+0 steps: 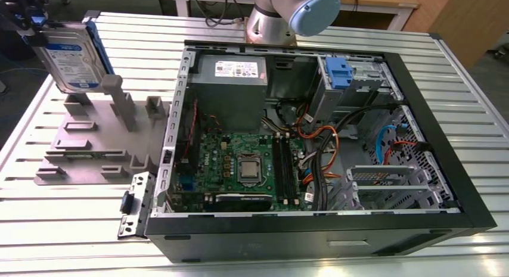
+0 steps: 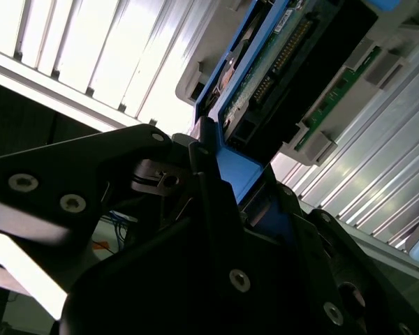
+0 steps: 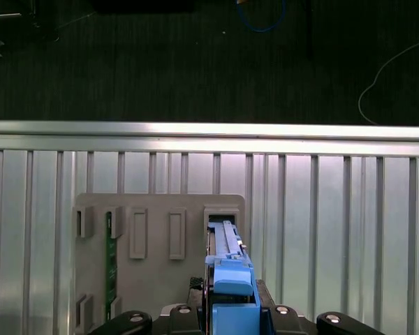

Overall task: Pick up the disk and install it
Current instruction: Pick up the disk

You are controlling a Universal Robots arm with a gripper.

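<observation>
Exterior view: in the upper left of the frame the gripper [image 1: 28, 27] is closed on the blue bracket at the top edge of the disk [image 1: 73, 59]. The drive hangs upright with its white-and-blue label facing the camera, just above the rear posts of a grey slotted fixture [image 1: 59, 140]. That fixture lies flat on the ribbed aluminium worktop [image 1: 64, 229], with a green circuit strip [image 1: 87, 152] resting in it. Right of it, an open desktop computer case [image 1: 318, 229] lies on its side across the centre and right of the frame. A grey power supply [image 1: 230, 74] sits at the case's upper left, the motherboard [image 1: 238, 161] below it. The arm [image 1: 290, 15] rises at top centre, behind the case. A blue plastic tab [image 1: 340, 71] stands on the drive cage at the case's upper right, with orange and black cables [image 1: 326, 140] beneath. In both wrist views the black gripper fingers [image 2: 91, 181] pinch the blue bracket.
</observation>
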